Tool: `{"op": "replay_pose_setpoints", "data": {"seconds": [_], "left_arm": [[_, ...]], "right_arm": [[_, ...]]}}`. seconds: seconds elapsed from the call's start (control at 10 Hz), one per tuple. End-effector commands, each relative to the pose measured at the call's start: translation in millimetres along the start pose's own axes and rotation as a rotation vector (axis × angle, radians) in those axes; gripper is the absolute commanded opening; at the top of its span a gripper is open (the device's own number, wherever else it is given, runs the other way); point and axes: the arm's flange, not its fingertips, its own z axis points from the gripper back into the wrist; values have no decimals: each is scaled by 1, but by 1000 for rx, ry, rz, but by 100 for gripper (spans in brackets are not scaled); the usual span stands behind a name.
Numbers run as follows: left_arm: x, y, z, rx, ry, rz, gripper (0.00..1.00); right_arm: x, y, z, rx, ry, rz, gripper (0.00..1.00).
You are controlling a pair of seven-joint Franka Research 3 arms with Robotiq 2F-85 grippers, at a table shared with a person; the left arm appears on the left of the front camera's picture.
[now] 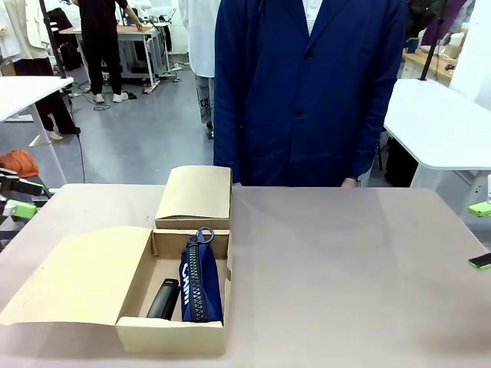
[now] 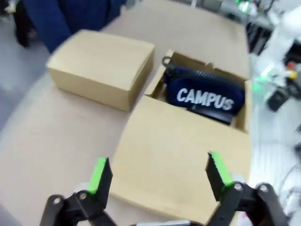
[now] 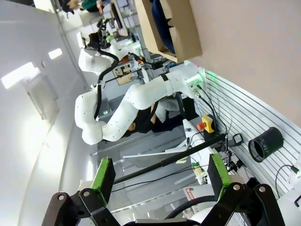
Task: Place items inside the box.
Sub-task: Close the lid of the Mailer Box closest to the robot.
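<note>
Navy zip pencil pouch [image 1: 201, 280] with white "CAMPUS" lettering stands on edge in the open tan cardboard box [image 1: 172, 336], long axis running near to far, zip pull at the far end, black stapler [image 1: 163, 299] just left of it. Left gripper [image 2: 159, 175] hovers spread wide over the open flap, pouch beyond its fingertips. Right gripper [image 3: 160, 178] is spread too, well away from the box.

White capital letters spelling "CAMPUS" run along the side of the navy zip pencil pouch [image 2: 205, 96] lying in the box [image 2: 141, 155], read whole in the left wrist view. In the front view the same print on the pouch [image 1: 201, 284] runs sideways and shows partly, roughly "CAM".
</note>
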Motion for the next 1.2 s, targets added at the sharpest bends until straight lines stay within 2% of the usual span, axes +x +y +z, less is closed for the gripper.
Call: {"op": "replay_pose_setpoints", "data": {"seconds": [0.0, 0.1, 0.2, 0.7, 0.8, 1.1], "left_arm": [[-62, -73, -30, 107, -147, -441, 100], [-69, -70, -30, 136, -64, -478, 100], [-12, 2, 10, 25, -13, -154, 100], [-18, 4, 7, 21, 3, -178, 100], [-36, 2, 4, -5, 26, -234, 100], [-90, -9, 10, 21, 113, -264, 100]], "right_arm": [[0, 6, 3, 8, -8, -9, 100], [0, 6, 3, 8, -8, -9, 100], [0, 6, 3, 8, -8, -9, 100], [0, 6, 3, 8, -8, -9, 100], [0, 6, 3, 8, -8, -9, 100], [0, 6, 3, 8, -8, -9, 100]]}}
